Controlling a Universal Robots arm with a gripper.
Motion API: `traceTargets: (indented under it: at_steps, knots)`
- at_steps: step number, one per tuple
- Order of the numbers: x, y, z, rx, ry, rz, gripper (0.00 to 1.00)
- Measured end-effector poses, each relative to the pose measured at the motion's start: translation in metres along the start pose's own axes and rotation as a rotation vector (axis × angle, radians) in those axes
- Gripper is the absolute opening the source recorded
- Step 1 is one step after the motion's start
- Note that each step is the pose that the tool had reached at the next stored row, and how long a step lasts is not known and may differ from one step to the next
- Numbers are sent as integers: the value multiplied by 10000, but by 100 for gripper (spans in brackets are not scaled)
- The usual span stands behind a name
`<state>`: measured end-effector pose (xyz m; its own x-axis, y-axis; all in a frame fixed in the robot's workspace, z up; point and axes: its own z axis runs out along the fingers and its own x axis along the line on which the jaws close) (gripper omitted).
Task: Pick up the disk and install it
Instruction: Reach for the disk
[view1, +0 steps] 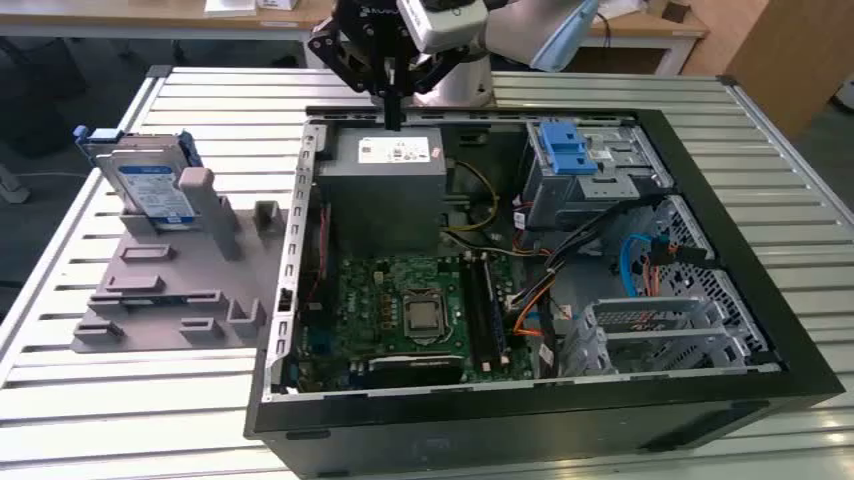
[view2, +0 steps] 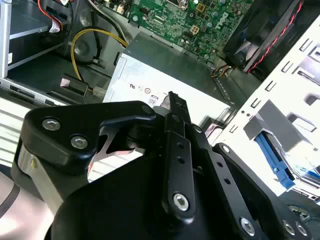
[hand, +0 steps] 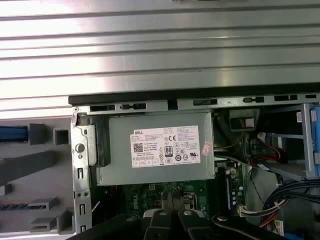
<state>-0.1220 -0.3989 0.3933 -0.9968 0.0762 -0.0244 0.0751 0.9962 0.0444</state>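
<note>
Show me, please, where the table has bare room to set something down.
The slatted table is bare at the front on the exterior view's left, in front of the grey fixture holding the disk and beside the computer case. Another strip runs beside the case on the exterior view's right. Inside the case cables crowd, and the hand hangs over the power supply.

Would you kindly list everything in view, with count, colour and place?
disk: one, silver in blue carrier, upright in the fixture, exterior view's left
fixture: one, grey, on the table
computer case: one, black, open, mid-table
power supply: one, grey, inside the case
motherboard: one, green, inside the case
drive cage: one, grey with blue latch, inside the case
table: one, silver slats, under everything
gripper: one, black, fingers together, empty, above the power supply
</note>
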Motion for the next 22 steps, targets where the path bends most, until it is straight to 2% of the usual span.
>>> traceTargets:
  at_steps: [12,22]
  knots:
    - [24,-2,0,0,-1,0,11]
    - [102,-5,-2,0,0,0,11]
